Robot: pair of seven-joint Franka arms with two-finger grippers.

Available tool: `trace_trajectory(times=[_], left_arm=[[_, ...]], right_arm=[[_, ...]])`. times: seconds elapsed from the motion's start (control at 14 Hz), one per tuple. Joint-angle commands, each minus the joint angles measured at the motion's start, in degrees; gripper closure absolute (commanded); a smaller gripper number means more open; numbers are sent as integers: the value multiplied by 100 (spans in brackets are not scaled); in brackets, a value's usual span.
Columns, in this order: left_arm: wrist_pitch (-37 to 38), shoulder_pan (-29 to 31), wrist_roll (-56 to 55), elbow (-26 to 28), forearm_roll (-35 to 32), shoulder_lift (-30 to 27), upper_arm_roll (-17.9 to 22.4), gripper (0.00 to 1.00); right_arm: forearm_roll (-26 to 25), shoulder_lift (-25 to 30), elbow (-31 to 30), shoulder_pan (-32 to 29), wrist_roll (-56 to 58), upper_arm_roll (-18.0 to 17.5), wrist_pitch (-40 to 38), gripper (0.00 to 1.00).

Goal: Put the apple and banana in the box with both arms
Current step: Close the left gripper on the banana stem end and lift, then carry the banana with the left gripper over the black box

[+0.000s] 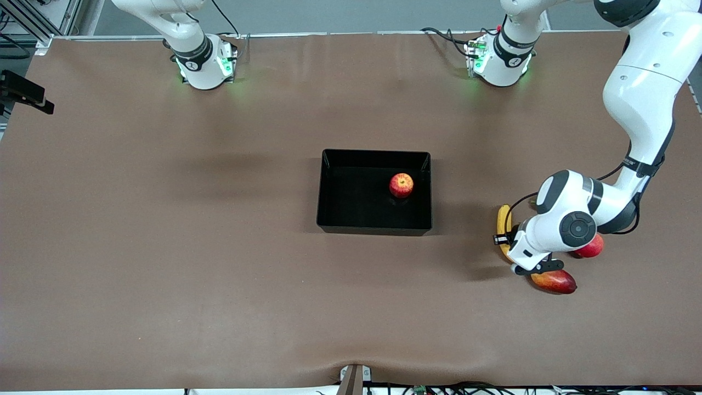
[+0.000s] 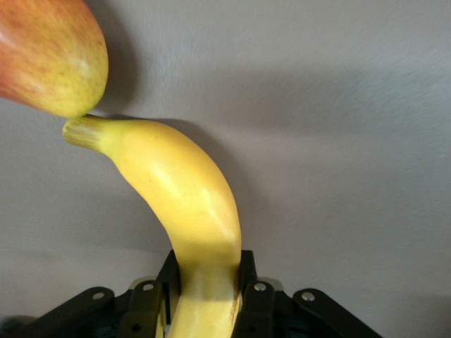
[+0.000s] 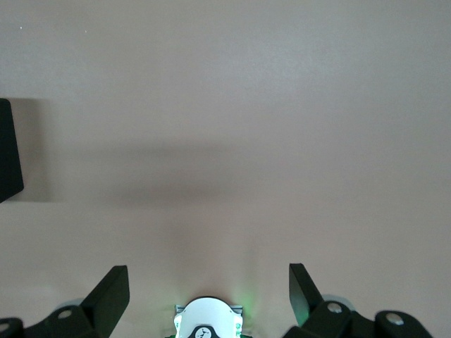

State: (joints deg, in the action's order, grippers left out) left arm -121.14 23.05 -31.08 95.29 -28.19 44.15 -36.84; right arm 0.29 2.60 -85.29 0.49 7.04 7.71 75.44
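The apple [image 1: 401, 185] lies in the black box [image 1: 374, 152] at the table's middle, toward the left arm's end of it. The banana [image 1: 503, 222] lies on the table toward the left arm's end, nearer to the front camera than the box. My left gripper [image 1: 510, 247] is low over it, mostly hidden under the wrist. In the left wrist view my left gripper [image 2: 206, 266] is shut on the banana [image 2: 180, 197], a finger against each side. My right gripper [image 3: 208, 278] is open and empty, high over the bare table near its own base, and at the left edge of the front view.
A red-yellow mango [image 1: 554, 281] lies by the banana's stem end, touching it in the left wrist view [image 2: 49, 53]. A round red fruit [image 1: 589, 248] sits partly under the left arm. A corner of the box [image 3: 8, 151] shows in the right wrist view.
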Motion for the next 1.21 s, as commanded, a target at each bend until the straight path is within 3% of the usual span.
trace_trajectory(times=[0.0, 0.36, 0.57, 0.79, 1.14], left_arm=[[195, 59, -73, 51, -46, -643, -340, 100], [1100, -10, -170, -738, 508, -1022, -1131, 100], [1295, -378, -651, -951, 526, -1067, -1317, 100], [1295, -1186, -1382, -1135, 464, -1006, -1282, 100], [1269, -2469, -2707, -1478, 455, -742, -853, 100]], right_arm=[[103, 65, -40, -102, -54, -59, -38, 0], [103, 56, -49, -110, -54, -59, -29, 0], [103, 56, -40, -111, -54, -59, -29, 0], [103, 56, -40, -111, -54, -59, -29, 0], [103, 56, -40, -119, -54, -41, -20, 0]])
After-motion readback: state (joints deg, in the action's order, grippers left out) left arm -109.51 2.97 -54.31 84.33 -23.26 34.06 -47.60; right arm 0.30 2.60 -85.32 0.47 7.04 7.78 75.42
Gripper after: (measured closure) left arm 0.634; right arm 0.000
